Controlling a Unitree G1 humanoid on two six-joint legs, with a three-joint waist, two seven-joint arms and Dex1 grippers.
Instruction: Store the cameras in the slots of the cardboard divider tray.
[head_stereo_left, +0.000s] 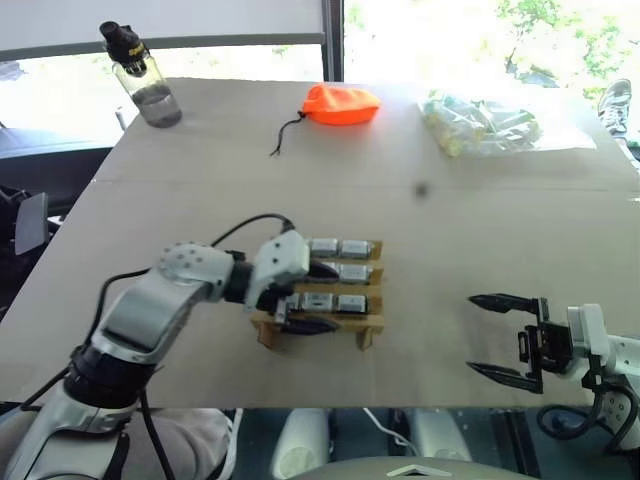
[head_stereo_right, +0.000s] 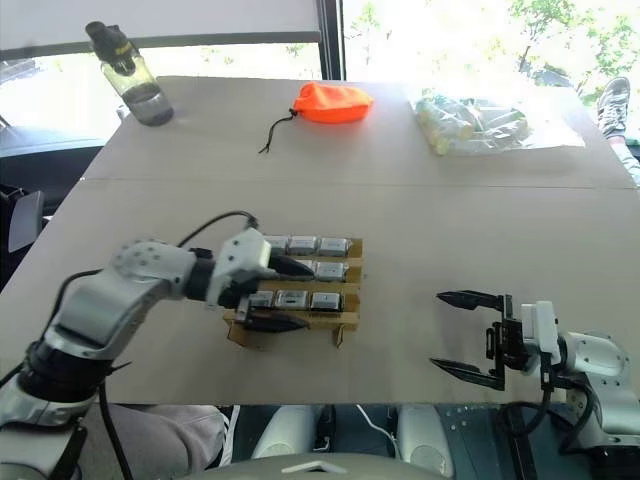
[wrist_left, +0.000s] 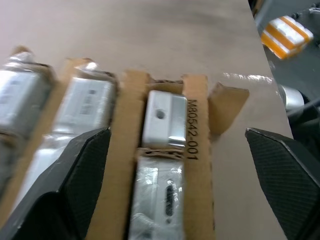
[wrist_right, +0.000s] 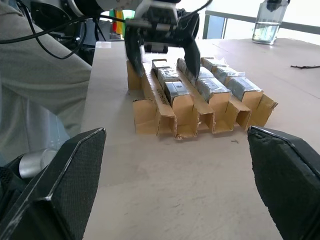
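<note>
Left eye view: cameras (head_stereo_left: 336, 247) fill the tray (head_stereo_left: 368, 322); my left gripper (head_stereo_left: 303, 297) and right gripper (head_stereo_left: 492, 336) gape wide, empty. Little left.

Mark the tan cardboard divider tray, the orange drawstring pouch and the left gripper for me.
Tan cardboard divider tray (head_stereo_right: 340, 321): right eye view, front right rim.
Orange drawstring pouch (head_stereo_left: 341, 104): left eye view, middle of the fabric.
Left gripper (head_stereo_left: 322, 297): left eye view, midway between its black fingertips.

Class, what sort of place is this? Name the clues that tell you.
Probably an indoor test workspace beside large windows: a plain tan table holds a tan cardboard divider tray of small grey cameras, with trees visible outside.
</note>
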